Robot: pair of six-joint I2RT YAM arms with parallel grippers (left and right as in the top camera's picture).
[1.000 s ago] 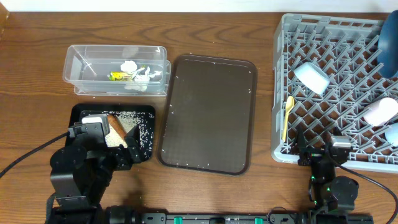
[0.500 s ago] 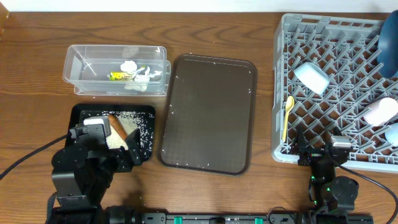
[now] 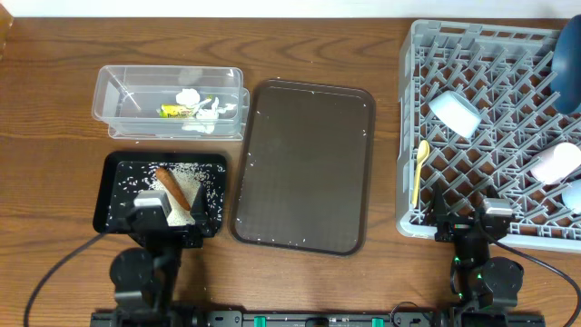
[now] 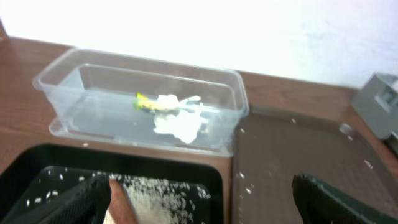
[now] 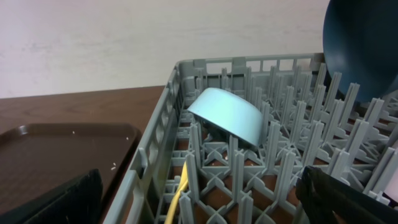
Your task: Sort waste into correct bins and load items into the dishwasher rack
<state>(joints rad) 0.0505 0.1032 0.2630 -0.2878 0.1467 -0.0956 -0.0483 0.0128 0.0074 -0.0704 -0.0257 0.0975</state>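
My left end effector point(image 4: 199, 190) hangs low over the near edge of the black tray point(image 3: 102, 218), its fingers point(image 4: 68, 202) spread wide and holding nothing. My right end effector point(image 5: 199, 183) is spread and empty too, at the near rim of the dishwasher rack point(image 3: 408, 54). The sorting reads as sensible to me. The crumpled paper scraps point(image 4: 177, 124) and the yellow-green wrapper point(image 4: 144, 101) lie in the clear tub point(image 3: 102, 95), dry rubbish kept from food. The rice grains point(image 3: 191, 170) and the carrot stick point(image 3: 171, 186) lie in the black tray. In the rack, the light blue bowl point(image 5: 227, 115) leans tilted among the pegs, where it would drain. The dark blue plate point(image 5: 364, 43) stands on edge at the far right, and the yellow spoon point(image 3: 418, 173) lies along the left wall. The overhead view shows the pink cup point(image 3: 556, 163) and, cut off at the frame edge, what I take to be the blue cup point(image 3: 574, 193). It also shows stray grains on the brown serving tray point(image 3: 304, 136), which sits on the desk between the bins and the rack. My right wrist view shows the bowl's tilt, which can be seen from above too.
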